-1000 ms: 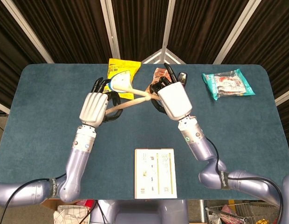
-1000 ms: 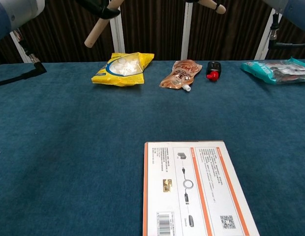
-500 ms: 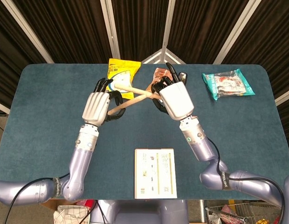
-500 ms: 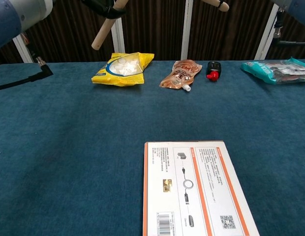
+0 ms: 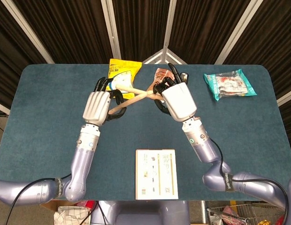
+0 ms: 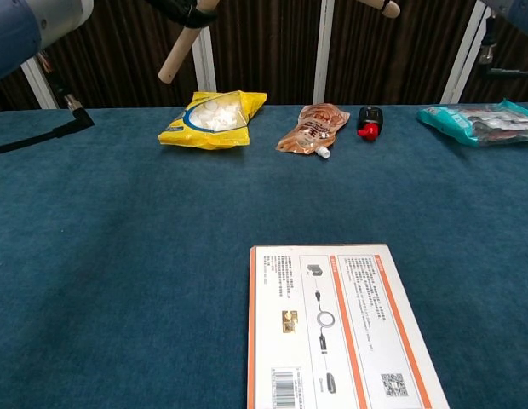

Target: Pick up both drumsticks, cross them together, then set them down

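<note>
Two pale wooden drumsticks are held crossed in an X above the back middle of the table [image 5: 42,117]. My left hand [image 5: 96,107] grips one drumstick [image 5: 131,101], which slants up to the right. Its butt end hangs below the fingers in the chest view [image 6: 177,53]. My right hand [image 5: 179,100] grips the other drumstick [image 5: 129,89], which runs up-left over the yellow bag. The sticks meet between the two hands. In the chest view both hands are mostly cut off at the top edge, and a rounded stick end [image 6: 385,8] shows there.
A yellow snack bag [image 6: 215,119], a brown spouted pouch [image 6: 313,128] and a small red and black item [image 6: 370,122] lie along the back. A teal packet [image 5: 228,83] lies at the back right. A white and orange box [image 5: 156,173] sits near the front edge.
Both hands have drifted slightly right with the sticks still crossed. In the chest view the hanging butt end has moved a little to the right.
</note>
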{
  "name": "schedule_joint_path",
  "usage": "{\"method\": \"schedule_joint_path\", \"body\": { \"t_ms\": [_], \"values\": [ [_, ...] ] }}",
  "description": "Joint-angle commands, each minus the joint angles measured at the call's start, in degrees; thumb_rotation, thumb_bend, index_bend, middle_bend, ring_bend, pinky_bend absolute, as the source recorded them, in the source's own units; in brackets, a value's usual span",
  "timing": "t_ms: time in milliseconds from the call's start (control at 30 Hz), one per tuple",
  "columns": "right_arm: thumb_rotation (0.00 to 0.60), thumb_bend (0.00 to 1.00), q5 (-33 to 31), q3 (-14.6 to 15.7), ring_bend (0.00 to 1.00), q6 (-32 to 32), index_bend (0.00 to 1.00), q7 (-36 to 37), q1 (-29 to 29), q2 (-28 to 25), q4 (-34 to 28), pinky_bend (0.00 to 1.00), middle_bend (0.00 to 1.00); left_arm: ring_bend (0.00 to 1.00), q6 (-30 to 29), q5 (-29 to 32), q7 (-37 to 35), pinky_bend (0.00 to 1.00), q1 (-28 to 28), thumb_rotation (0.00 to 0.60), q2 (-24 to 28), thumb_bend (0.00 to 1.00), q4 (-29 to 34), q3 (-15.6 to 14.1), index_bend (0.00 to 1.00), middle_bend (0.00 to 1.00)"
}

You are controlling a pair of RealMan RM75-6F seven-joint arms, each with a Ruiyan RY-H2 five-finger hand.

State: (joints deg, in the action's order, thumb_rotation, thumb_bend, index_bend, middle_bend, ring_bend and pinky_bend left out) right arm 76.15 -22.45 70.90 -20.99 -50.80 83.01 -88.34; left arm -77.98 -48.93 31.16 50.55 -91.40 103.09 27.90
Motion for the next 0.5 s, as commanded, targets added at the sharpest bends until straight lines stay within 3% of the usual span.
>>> {"method": "schedule_joint_path", "body": {
  "t_ms": [33,500],
  "values": [
    [0.6,0.49,0.1,0.0,0.38,0.1,0.71,0.2,0.0,-0.2,-0.3,0.01,0.63,0.12,-0.1,0.2,0.0,0.03,0.1,0.6,-0.2,0.47,-0.2,0.0,0.65,0.6],
    [0.6,0.49,0.3,0.3,0.38,0.4,0.71,0.4,0.2,-0.7,-1.5,0.01,0.63,0.12,-0.9,0.6,0.2,0.03,1.0,0.6,-1.0,0.47,-0.5,0.2,0.66,0.6]
  ]
}}
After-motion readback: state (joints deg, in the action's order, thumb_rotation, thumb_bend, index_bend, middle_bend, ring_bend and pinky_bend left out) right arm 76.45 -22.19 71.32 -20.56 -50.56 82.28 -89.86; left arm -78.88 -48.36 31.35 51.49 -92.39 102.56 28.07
